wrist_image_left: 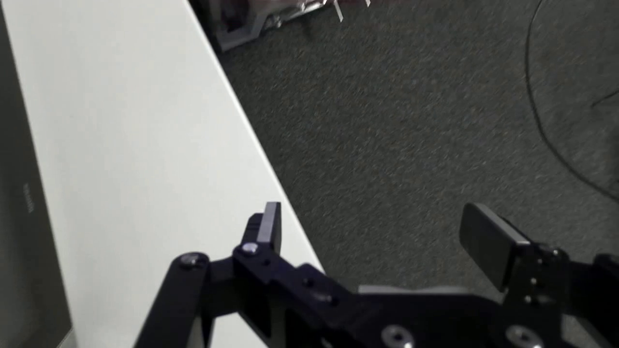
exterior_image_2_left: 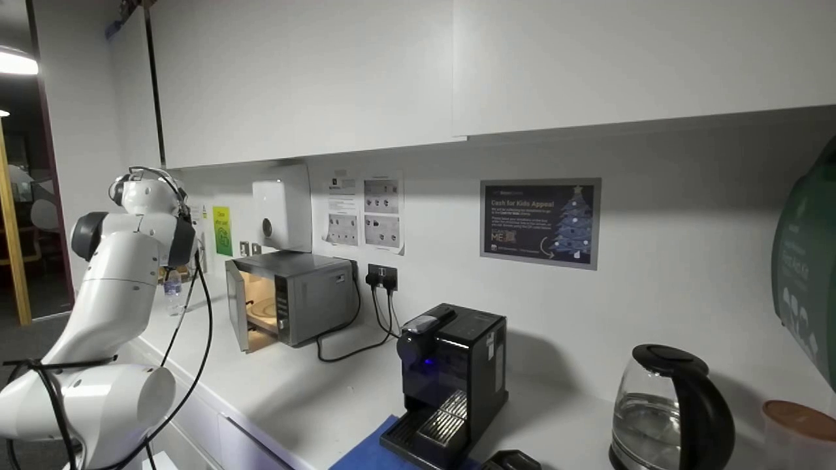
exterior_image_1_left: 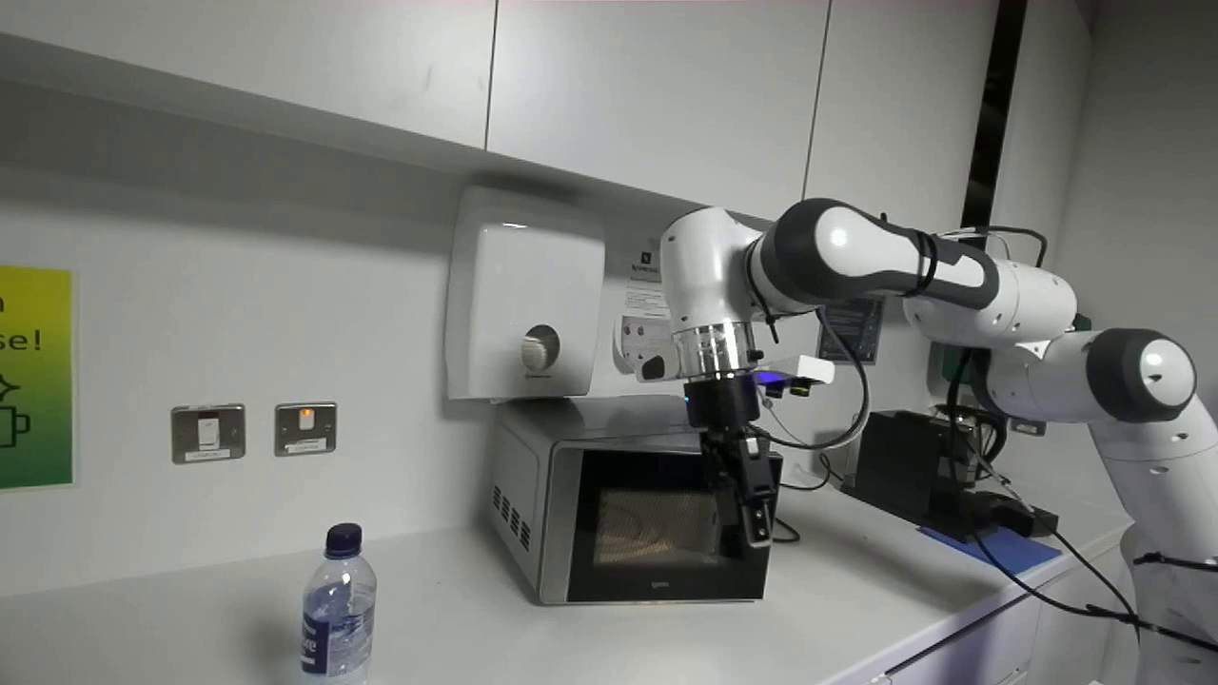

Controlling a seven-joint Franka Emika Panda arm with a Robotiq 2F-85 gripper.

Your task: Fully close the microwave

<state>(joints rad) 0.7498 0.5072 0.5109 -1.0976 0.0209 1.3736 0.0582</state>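
The silver-grey microwave [exterior_image_1_left: 657,533] stands on the counter against the wall. In an exterior view, the microwave [exterior_image_2_left: 320,297] shows its door [exterior_image_2_left: 237,307] standing partly open, with the lit inside and turntable visible. My gripper [exterior_image_1_left: 750,531] points downward in front of the door, near its right side in that picture. In the wrist view, the gripper [wrist_image_left: 371,208] is open, with nothing between its fingers. The door's dark outer face [wrist_image_left: 26,203] runs along the left edge of the wrist view, apart from the fingers. In an exterior view the arm hides the gripper.
A water bottle [exterior_image_1_left: 339,614] stands on the counter beyond the microwave. A black coffee machine [exterior_image_2_left: 454,372] and a glass kettle [exterior_image_2_left: 653,411] stand on the other side. A white towel dispenser [exterior_image_1_left: 528,295] hangs above. The counter's front edge [wrist_image_left: 251,130] drops to dark carpet.
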